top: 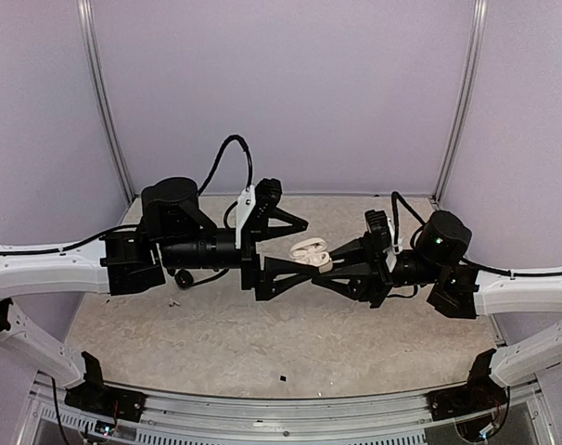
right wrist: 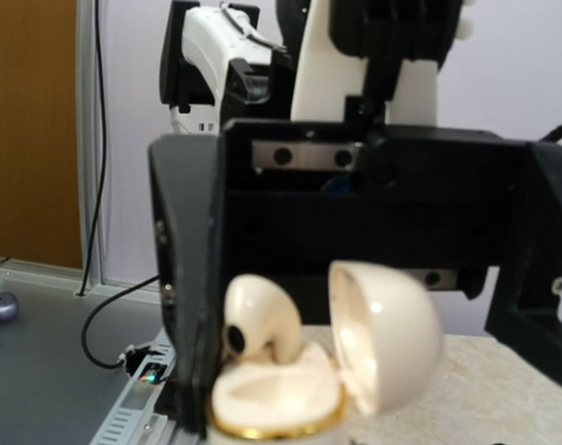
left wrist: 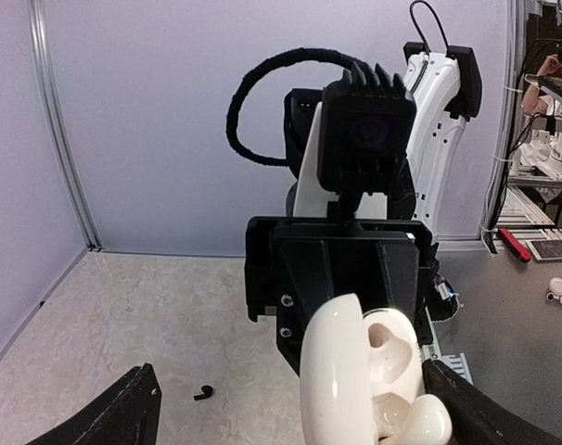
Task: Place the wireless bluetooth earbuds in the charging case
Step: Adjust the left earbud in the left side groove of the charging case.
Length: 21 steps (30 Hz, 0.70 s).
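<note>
The white charging case [top: 311, 250] is held above the table with its lid [right wrist: 385, 334] swung open. My right gripper [top: 325, 267] is shut on its base; its own fingers sit below the edge of the right wrist view. A white earbud [right wrist: 262, 320] stands in one well of the case [right wrist: 276, 399], still sticking up. My left gripper [top: 304, 247] is open, and its fingers straddle the case [left wrist: 341, 371]. One left finger [left wrist: 476, 417] is right beside the white earbud [left wrist: 429, 422]. A black earbud [left wrist: 204, 392] lies on the table.
The marbled table [top: 216, 334] is walled in by pale panels on three sides, with a metal rail along the near edge. The right arm's wrist [left wrist: 355, 222] faces the left wrist camera at close range. A black cable [top: 227, 158] loops above the left arm.
</note>
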{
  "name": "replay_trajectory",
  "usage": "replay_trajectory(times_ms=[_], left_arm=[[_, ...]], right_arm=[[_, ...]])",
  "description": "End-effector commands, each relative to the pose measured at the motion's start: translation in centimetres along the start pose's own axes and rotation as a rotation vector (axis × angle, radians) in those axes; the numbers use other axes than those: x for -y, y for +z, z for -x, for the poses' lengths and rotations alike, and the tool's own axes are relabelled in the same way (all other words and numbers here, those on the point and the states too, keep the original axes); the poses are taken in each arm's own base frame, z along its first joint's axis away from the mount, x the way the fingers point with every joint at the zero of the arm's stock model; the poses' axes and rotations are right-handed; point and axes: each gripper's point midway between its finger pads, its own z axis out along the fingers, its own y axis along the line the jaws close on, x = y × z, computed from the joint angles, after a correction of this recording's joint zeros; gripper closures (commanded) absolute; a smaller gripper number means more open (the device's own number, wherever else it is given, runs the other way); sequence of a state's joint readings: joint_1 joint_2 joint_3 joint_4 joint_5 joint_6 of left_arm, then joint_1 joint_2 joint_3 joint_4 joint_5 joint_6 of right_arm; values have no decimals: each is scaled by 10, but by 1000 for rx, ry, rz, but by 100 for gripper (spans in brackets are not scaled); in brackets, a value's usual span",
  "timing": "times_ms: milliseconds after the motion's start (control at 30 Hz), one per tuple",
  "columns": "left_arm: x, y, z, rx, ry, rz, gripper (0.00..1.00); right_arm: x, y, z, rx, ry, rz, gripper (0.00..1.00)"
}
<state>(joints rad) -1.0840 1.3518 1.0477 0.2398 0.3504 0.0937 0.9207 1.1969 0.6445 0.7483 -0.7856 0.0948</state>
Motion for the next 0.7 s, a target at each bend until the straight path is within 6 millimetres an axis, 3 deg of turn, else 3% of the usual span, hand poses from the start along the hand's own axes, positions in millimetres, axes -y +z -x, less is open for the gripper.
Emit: replay_trajectory(times_ms=[0, 167, 500, 667], left_arm=[[-20, 3, 9, 26, -25, 58, 5], [-14, 4, 10, 37, -21, 21, 2], [30, -3, 23, 72, 93, -59, 1], [32, -18, 28, 99, 97, -39, 1]], right_arm=[[-17, 4, 17, 36, -40, 60, 100], [-15, 1, 20, 50, -38, 36, 100], [-9, -1, 18, 60, -6, -6, 100], [-9, -1, 17, 60, -3, -9, 100]])
